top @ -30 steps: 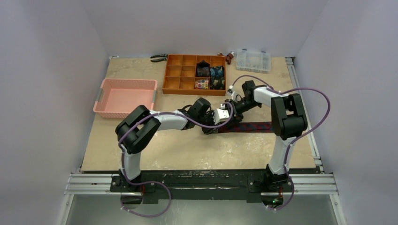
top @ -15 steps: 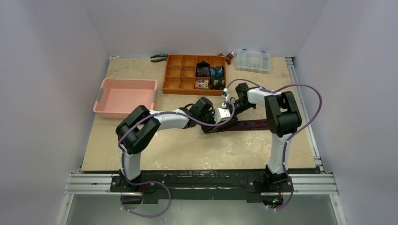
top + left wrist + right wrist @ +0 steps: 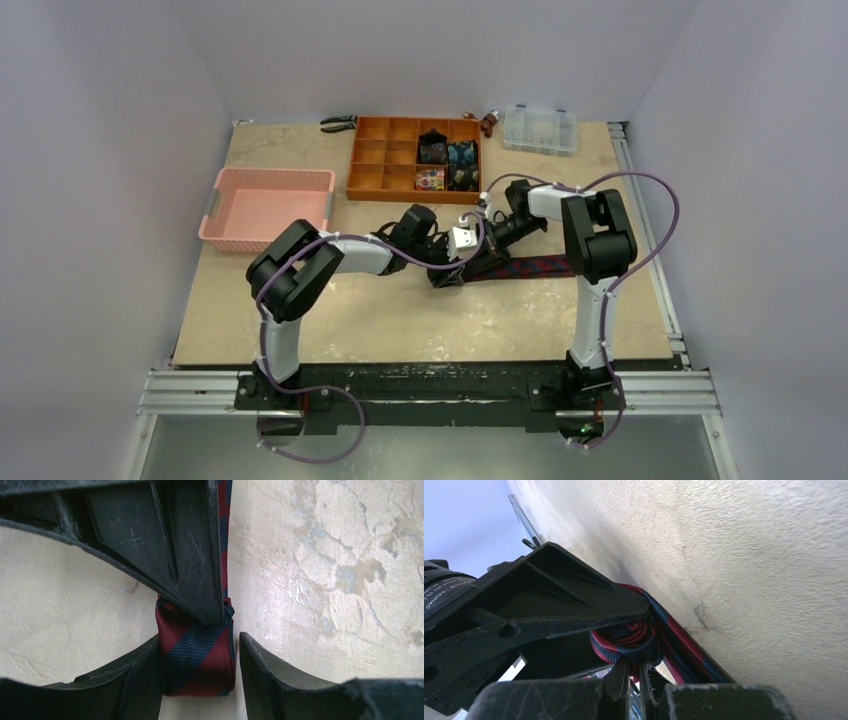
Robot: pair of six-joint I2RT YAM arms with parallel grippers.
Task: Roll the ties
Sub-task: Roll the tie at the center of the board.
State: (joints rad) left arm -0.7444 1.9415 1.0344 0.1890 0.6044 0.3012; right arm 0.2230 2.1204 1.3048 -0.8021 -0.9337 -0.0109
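A navy tie with red diagonal stripes lies on the table, its left end wound into a small roll. My left gripper stands open around the roll: the left finger touches it and a narrow gap shows at the right finger. My right gripper is shut on the roll's edge, and one of its fingers crosses the top of the left wrist view. From above, both grippers meet at the roll. Several rolled ties sit in the orange organiser.
An orange compartment organiser stands at the back centre. A pink basket is at the left. A clear plastic box and pliers lie along the back edge. The tie's flat length runs right, under the right arm.
The right arm came down a little at the roll and its gripper shut on it. The left gripper opened slightly around the roll, and its wrist shifted a little left.
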